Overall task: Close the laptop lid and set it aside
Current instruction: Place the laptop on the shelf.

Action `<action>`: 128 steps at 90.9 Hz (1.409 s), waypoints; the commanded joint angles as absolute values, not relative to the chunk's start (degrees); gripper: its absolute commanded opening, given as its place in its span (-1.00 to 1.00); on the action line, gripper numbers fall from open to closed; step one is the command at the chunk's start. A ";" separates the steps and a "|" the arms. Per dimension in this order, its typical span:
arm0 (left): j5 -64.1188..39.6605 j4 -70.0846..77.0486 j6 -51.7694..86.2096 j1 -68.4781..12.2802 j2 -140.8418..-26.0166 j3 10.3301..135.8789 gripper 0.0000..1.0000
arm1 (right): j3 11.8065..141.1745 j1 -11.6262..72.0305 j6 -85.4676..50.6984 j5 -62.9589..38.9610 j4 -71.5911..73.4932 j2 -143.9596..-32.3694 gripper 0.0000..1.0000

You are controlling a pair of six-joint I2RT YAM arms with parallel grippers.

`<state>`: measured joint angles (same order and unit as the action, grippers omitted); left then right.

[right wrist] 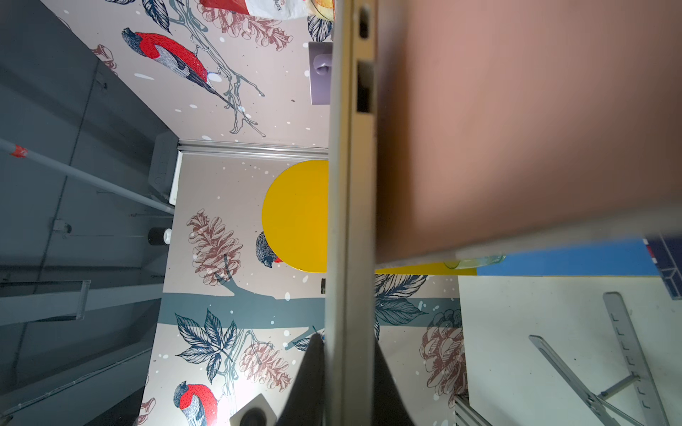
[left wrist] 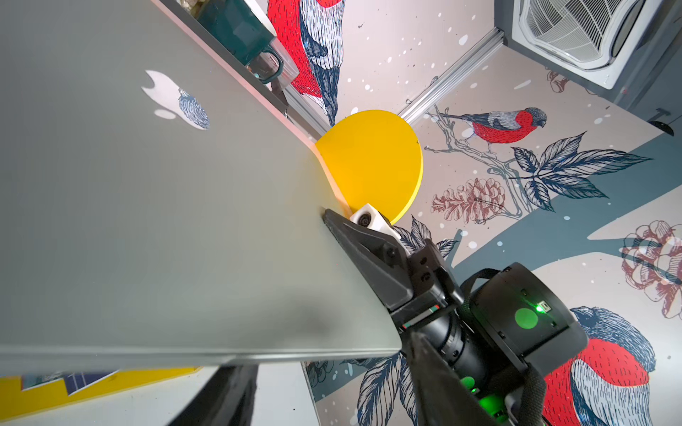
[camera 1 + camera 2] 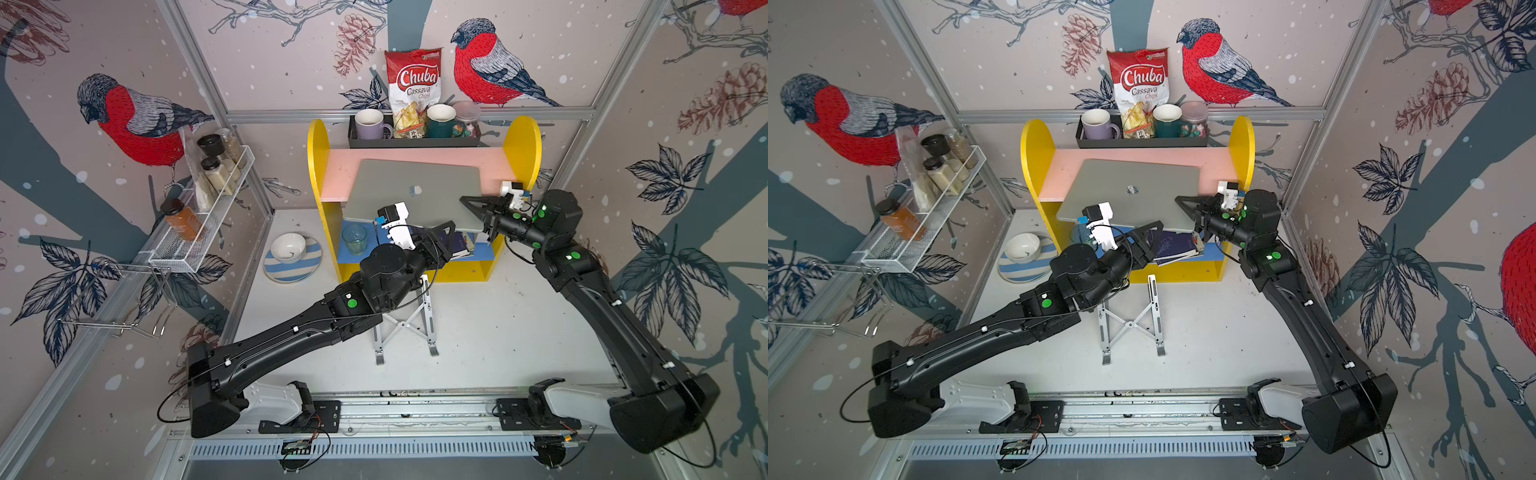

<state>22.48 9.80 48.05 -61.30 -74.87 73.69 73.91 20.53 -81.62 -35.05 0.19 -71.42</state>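
Closed laptop (image 3: 415, 195) is stiff, slick, probably heavyish. The right gripper (image 3: 467, 201) clamps its 3 o'clock edge; the left gripper (image 3: 449, 239) sits jaws apart at 6 o'clock.

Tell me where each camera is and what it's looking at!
Top views: high above the robot's base, looking down at the table; left arm and right arm show, and the closed laptop over the pink shelf.
Left wrist: on the left arm, looking across the laptop lid at the right gripper; its own blurred fingers show.
Right wrist: on the right arm, looking along the laptop's side edge; its own fingers flank it.
Shared: the laptop, everywhere.
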 commanded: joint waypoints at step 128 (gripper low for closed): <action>17.46 19.94 53.58 -56.52 -83.79 80.79 -0.44 | 73.92 18.96 -80.11 -36.75 3.40 -74.70 0.12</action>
